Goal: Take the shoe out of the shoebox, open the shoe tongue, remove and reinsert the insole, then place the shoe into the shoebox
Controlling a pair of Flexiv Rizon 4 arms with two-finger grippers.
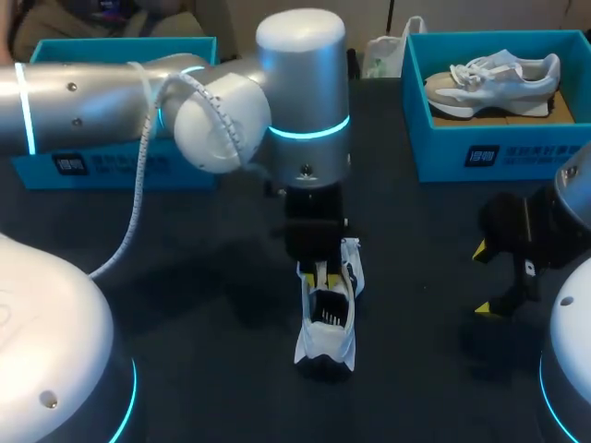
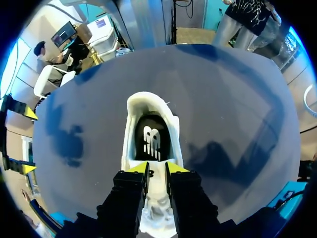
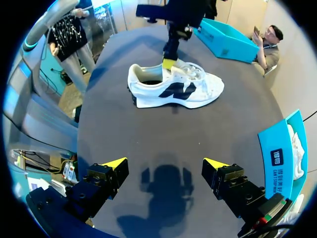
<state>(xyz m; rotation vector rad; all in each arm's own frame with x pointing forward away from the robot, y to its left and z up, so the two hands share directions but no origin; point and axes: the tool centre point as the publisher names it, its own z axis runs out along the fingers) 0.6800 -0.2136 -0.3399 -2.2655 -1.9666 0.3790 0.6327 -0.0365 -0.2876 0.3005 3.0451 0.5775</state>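
A white sneaker (image 1: 328, 323) with dark side marks lies on the dark table, mid-front; the right wrist view shows the sneaker (image 3: 178, 91) side-on, ahead of my right gripper. My left gripper (image 1: 325, 275) comes down on it from above. In the left wrist view the gripper (image 2: 157, 168) has its jaws close together, pinching the white tongue (image 2: 156, 174) from two sides. Just beyond the tips the black insole (image 2: 152, 141) shows inside the shoe. My right gripper (image 1: 485, 280) hangs open at the right, well apart from the shoe, with nothing between its fingers (image 3: 115, 164).
A blue shoebox (image 1: 499, 148) at the back right holds a second pale sneaker (image 1: 494, 81). Another blue box (image 1: 111, 166) stands at the back left behind my left arm. A white bag (image 1: 383, 55) sits between them at the far edge.
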